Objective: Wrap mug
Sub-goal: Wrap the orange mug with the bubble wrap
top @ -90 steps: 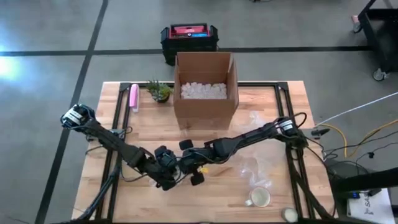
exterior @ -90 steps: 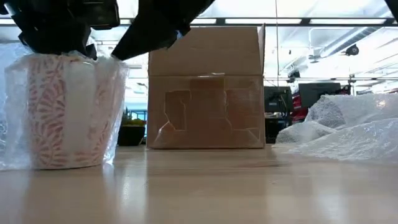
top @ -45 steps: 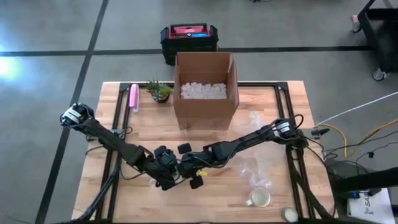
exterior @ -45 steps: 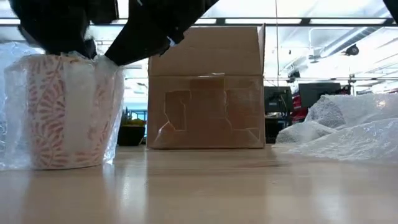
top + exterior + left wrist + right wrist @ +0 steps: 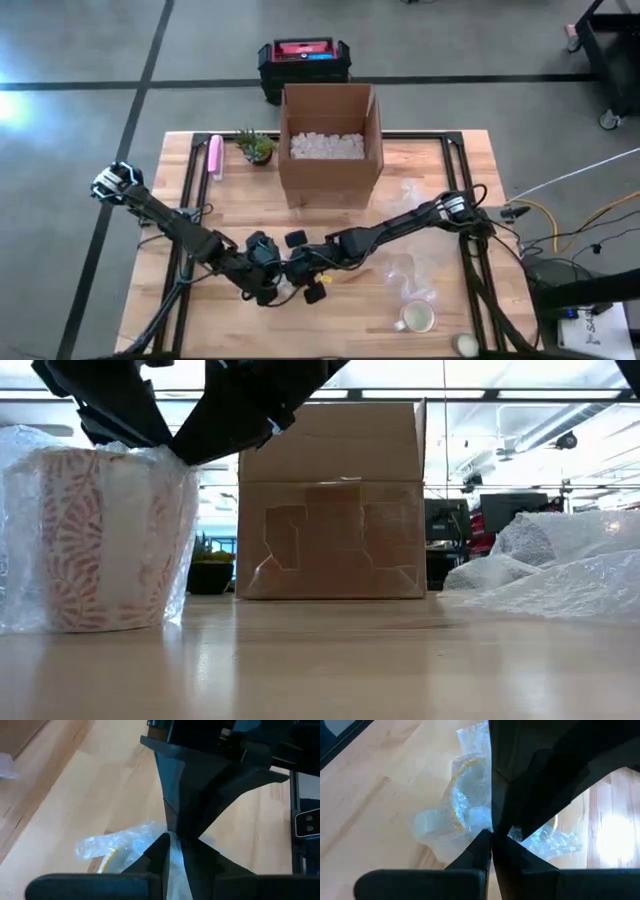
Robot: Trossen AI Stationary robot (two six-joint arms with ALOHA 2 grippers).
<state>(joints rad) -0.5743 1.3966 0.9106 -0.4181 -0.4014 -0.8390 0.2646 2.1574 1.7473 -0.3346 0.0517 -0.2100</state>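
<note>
While both arms crowd in over the patterned mug (image 5: 105,540), it stands upright on the surface (image 5: 380,660) near the front edge, sleeved in bubble wrap (image 5: 180,530) that rises past its rim. Left pincer (image 5: 265,287) and right pincer (image 5: 296,272) meet right above it, tips almost touching. From the wrist views each looks pinched narrow on the gathered film, probably to bunch the loose top shut over the mouth. Behind stands the cardboard box (image 5: 330,145), open with white packing fill inside, likely the mug's destination. A second mug (image 5: 417,318) waits bare beside spare wrap (image 5: 415,275).
</note>
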